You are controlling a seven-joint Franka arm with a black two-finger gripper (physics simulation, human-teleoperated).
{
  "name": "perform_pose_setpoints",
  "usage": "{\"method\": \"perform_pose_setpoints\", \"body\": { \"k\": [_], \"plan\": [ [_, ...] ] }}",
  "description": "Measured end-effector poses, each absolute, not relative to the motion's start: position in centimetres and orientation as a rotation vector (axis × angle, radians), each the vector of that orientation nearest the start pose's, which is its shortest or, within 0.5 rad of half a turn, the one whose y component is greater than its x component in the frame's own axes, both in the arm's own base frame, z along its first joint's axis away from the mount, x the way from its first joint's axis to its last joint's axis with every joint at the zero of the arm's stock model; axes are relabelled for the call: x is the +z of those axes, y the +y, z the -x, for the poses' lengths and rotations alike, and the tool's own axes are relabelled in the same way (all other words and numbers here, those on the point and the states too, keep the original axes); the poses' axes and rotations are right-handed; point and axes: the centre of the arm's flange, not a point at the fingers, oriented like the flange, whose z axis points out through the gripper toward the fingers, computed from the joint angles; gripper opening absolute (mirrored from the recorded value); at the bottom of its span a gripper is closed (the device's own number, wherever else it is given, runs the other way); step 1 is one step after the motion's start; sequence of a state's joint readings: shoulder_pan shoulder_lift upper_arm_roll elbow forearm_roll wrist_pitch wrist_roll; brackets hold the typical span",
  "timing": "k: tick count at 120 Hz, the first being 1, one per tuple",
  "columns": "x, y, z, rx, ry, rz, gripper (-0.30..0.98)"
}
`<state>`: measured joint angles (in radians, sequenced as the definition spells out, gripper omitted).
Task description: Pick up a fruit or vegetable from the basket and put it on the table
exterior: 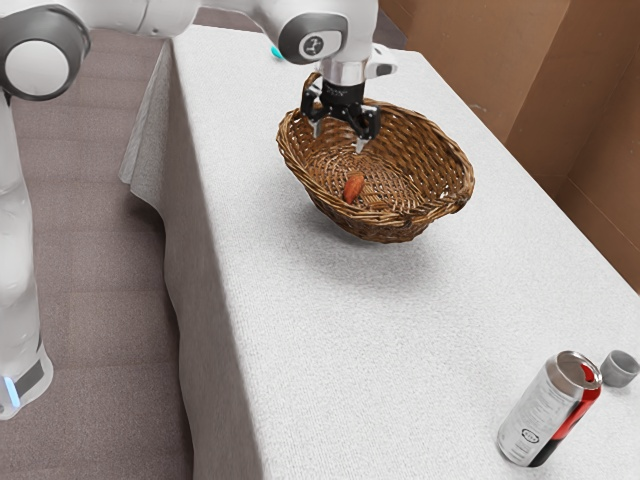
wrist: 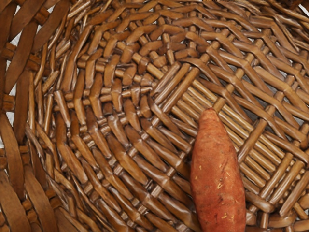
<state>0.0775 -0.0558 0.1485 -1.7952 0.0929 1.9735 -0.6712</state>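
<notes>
The white-covered table [exterior: 330, 330] runs lengthwise through the exterior view, and the oval wicker basket [exterior: 390, 228] sits toward its far end, nearer the long edge on the exterior view's right than the opposite one. Over the basket's opening hangs the black two-finger gripper [exterior: 339, 137], its fingers spread with nothing between them. A soda can [exterior: 545, 415] stands well apart from the basket, toward the table's near end (a small grey cup [exterior: 620, 368] is just beside it). The sweet potato [exterior: 353, 187] lies on the basket's woven floor, below the fingertips and a little off to one side.

The step in hand looks to be the approach, with the grasp to come. The next move seems to call for a small shift to centre over the sweet potato, a turn if needed so the fingers straddle its narrow middle, then a straight descent clear of the rim before closing. The bare cloth between the basket and the table's near end would suit the release.
</notes>
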Motion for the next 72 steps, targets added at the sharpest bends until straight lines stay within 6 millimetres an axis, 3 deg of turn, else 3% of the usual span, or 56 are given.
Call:
{"method": "perform_pose_setpoints", "body": {
  "k": [42, 72],
  "plan": [
    [55.6, 12.4, -57.8, -0.326, -1.358, 2.770, 0.68],
    [53.1, 9.1, -59.8, -0.296, -1.320, 2.791, 0.67]
  ]
}}
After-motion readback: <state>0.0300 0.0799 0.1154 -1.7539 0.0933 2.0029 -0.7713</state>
